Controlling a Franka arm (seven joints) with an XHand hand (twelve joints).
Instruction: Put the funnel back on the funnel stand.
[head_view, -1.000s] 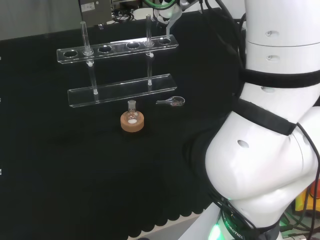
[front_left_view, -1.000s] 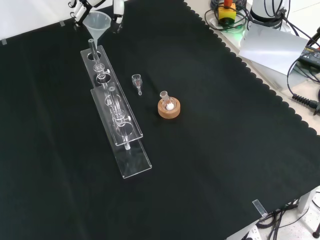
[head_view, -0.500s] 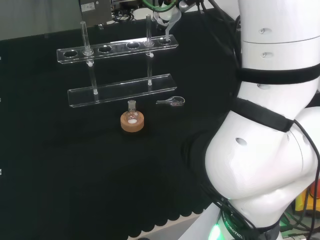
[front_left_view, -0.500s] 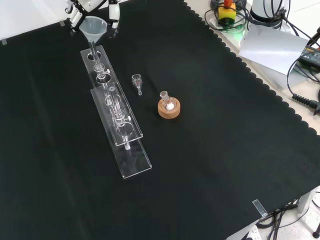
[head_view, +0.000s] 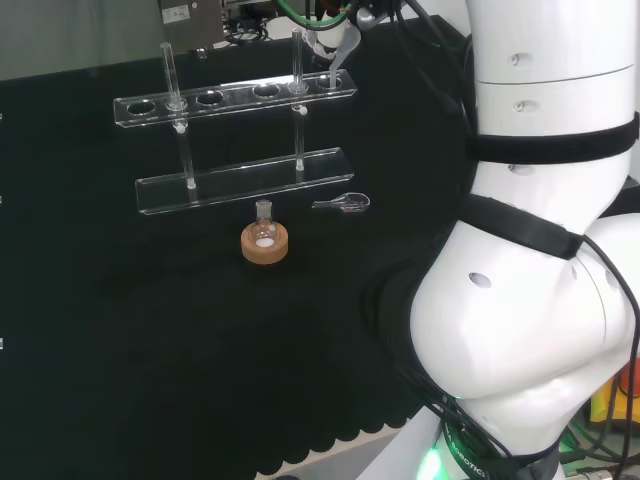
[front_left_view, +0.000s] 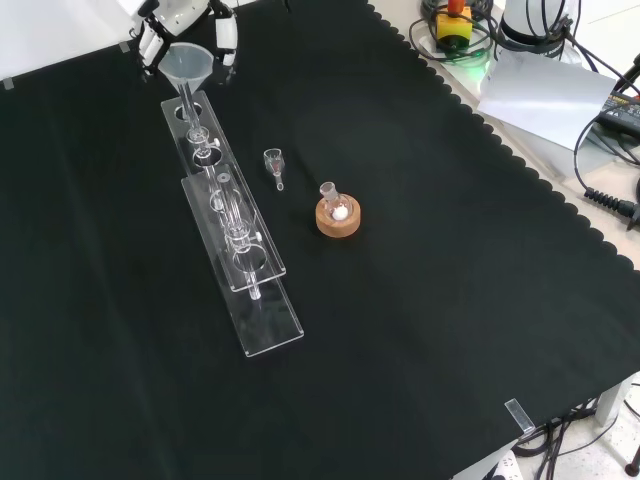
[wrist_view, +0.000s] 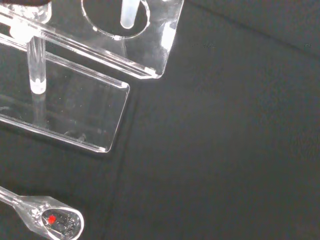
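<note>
Front view, near to far. Near half of black cloth (front_left_view: 420, 330) bare; scalloped edge along the right, a small clear clip (front_left_view: 518, 414) at the near corner.

Mid-bench: small flask (front_left_view: 331, 200) upright in cork ring (front_left_view: 338, 218), white content at the bottom. Just beyond it to the left, small clear scoop (front_left_view: 273, 164) flat on the cloth, apart from the ring and from the rack; red speck in its bowl (wrist_view: 57, 223) per wrist view.

Left of those: clear funnel stand (front_left_view: 228, 215), two tiers, running near-to-far. Holed upper plate (head_view: 235, 97) on two posts over the base plate (head_view: 240, 180). Bare cloth on both long sides.

Far end of stand: funnel (front_left_view: 186, 62) upright, cone above the upper plate, stem (wrist_view: 128, 12) reaching down just to the end hole, tip short of the base plate. The cone does not rest on the hole's rim.

Hand (front_left_view: 180, 18) at the cloth's far edge, fingers (front_left_view: 226, 35) curled on either side of the cone's rim, grasping funnel.

Far right off the cloth: cables and grey sheet (front_left_view: 545, 95), clear of the work.
</note>
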